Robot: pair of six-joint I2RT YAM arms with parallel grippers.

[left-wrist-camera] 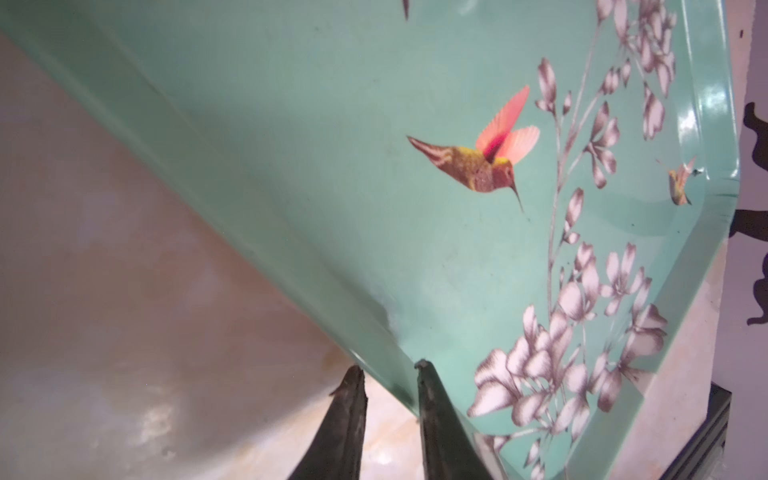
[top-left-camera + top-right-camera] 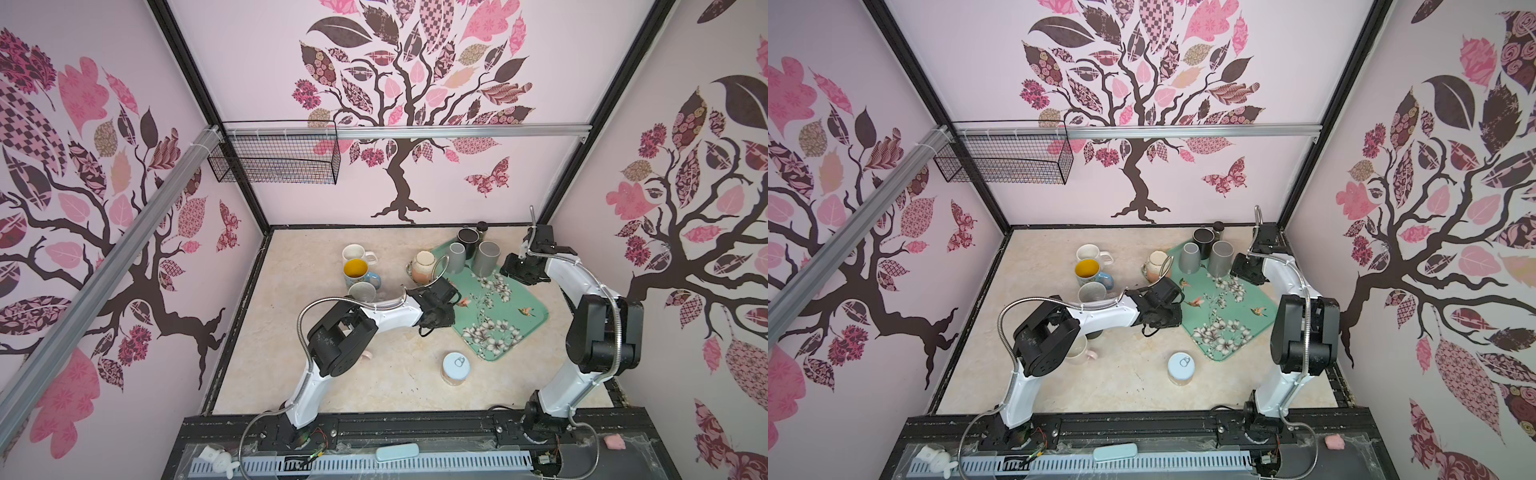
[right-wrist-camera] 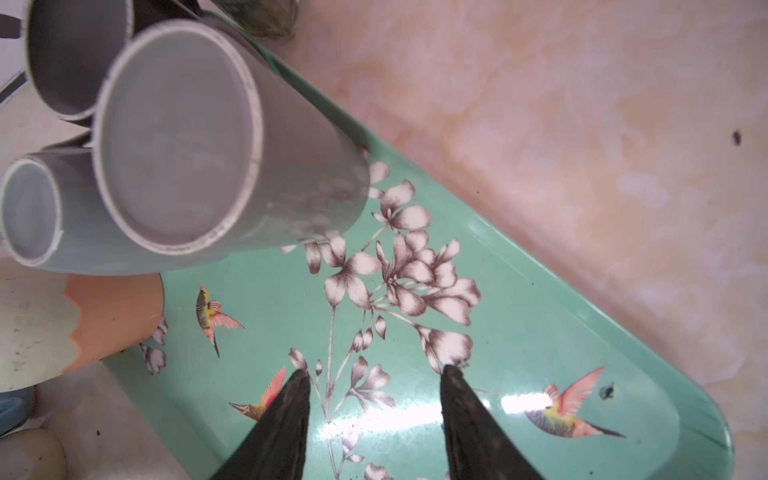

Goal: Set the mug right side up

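My left arm [image 2: 395, 318] and right arm [image 2: 568, 281] are smooth white shells linked by chunky black joints [image 2: 336, 343]. A ribbed silver hose [image 2: 322, 301] loops along each arm, fastened to the shell with thin ties. Both arms are mounted on a black slotted rail [image 2: 415, 428], and thin red wires show at the left mount. My left fingers [image 1: 347, 428] and right fingers [image 3: 286, 424] are black and rough-surfaced, and they taper to narrow tips.

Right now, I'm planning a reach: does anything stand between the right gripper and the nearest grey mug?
Nothing visible does: only bare teal tray lies between the open right gripper and the grey mug.
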